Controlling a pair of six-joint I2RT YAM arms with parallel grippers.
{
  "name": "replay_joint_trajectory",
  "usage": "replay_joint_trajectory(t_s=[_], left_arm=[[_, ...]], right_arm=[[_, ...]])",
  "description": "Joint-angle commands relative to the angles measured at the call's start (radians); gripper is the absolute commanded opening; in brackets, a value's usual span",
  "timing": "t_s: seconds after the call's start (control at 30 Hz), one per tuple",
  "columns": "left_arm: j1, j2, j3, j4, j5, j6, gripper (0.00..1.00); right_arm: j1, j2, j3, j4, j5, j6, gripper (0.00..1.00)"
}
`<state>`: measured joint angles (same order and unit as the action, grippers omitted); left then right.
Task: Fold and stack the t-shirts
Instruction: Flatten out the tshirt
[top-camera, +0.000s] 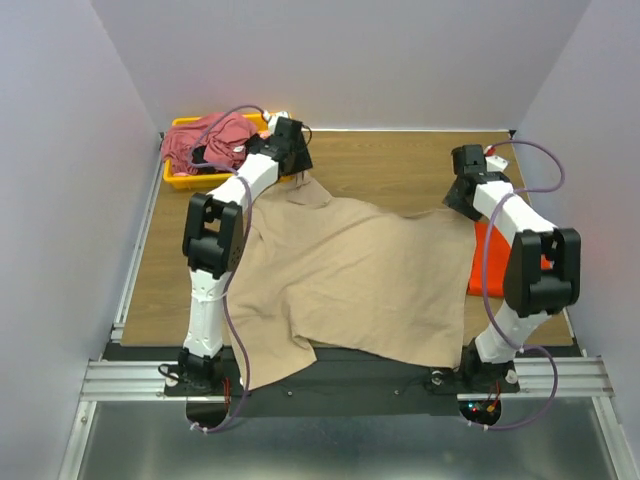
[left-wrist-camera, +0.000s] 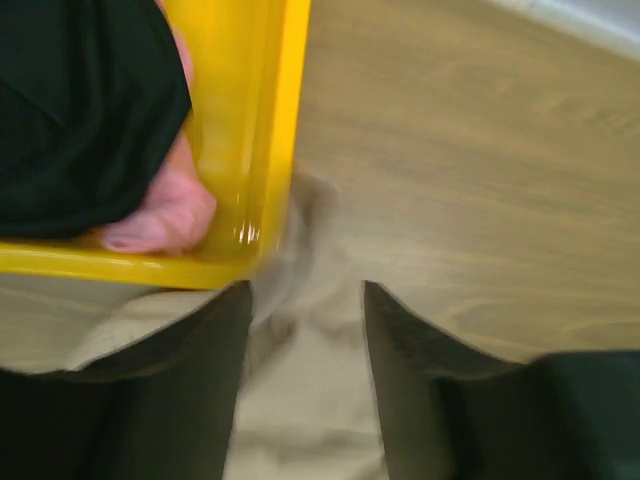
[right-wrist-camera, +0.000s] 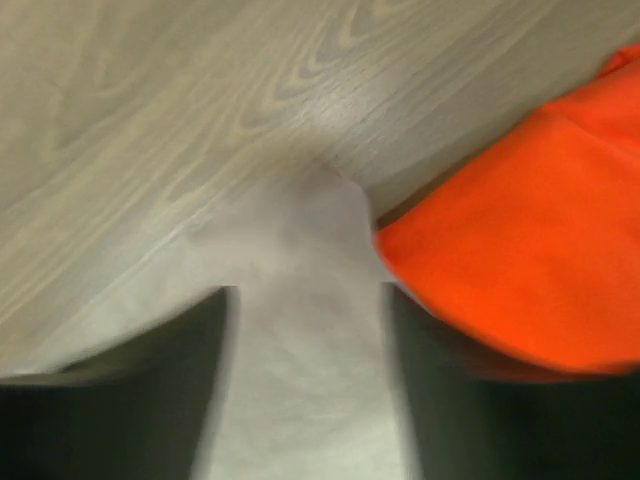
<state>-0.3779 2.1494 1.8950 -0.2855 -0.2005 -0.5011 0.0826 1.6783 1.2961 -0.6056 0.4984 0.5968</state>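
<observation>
Because it has to lie flat before any fold can start, the tan cotton t-shirt (top-camera: 350, 280) is spread across the middle of the wooden bench (top-camera: 400, 160), its near hem hanging over the near edge. Its two far corners are drawn into points, one under each arm, which suggests the cloth is being stretched out and squared.

At the far-left point the left gripper (left-wrist-camera: 305, 290) straddles a bunched fold of tan cloth. Its jaws stand apart, with fabric lying in the gap rather than pinched. The right gripper (right-wrist-camera: 305, 295) sits the same way over the far-right corner, jaws spread and a smooth tongue of tan cloth between them.

Just right of that corner, the bright orange-red folded t-shirt (right-wrist-camera: 520, 260) lies at the bench's right side, probably the base of the stack. The yellow plastic bin (left-wrist-camera: 280, 120) sits at the far left, touching the tan corner, and holds a crumpled dusty rose-red t-shirt (top-camera: 215, 140) and a black one (left-wrist-camera: 80, 100) waiting their turn.

The tan shirt looks unfolded so far, and wrinkles near its left sleeve may need smoothing.
</observation>
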Motion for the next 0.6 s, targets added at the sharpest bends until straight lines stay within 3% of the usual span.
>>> replay_joint_trajectory(t_s=[0.0, 0.03, 0.23, 0.33, 0.57], left_arm=[[-0.032, -0.148, 0.066, -0.025, 0.039, 0.038, 0.99], [-0.039, -0.172, 0.031, -0.002, 0.000, 0.039, 0.99], [-0.062, -0.387, -0.223, 0.100, -0.048, 0.027, 0.99], [-0.069, -0.421, -0.295, 0.105, -0.056, 0.019, 0.99], [-0.104, -0.444, -0.439, 0.124, -0.016, 0.020, 0.99]], right_arm=[[-0.014, 0.014, 0.066, 0.092, -0.099, -0.045, 0.85], [-0.014, 0.005, 0.055, 0.095, -0.110, -0.048, 1.00], [-0.014, -0.146, -0.056, 0.118, -0.182, -0.058, 1.00], [-0.014, -0.221, -0.132, 0.119, -0.230, -0.058, 1.00], [-0.004, -0.347, -0.352, 0.233, -0.497, -0.068, 1.00]])
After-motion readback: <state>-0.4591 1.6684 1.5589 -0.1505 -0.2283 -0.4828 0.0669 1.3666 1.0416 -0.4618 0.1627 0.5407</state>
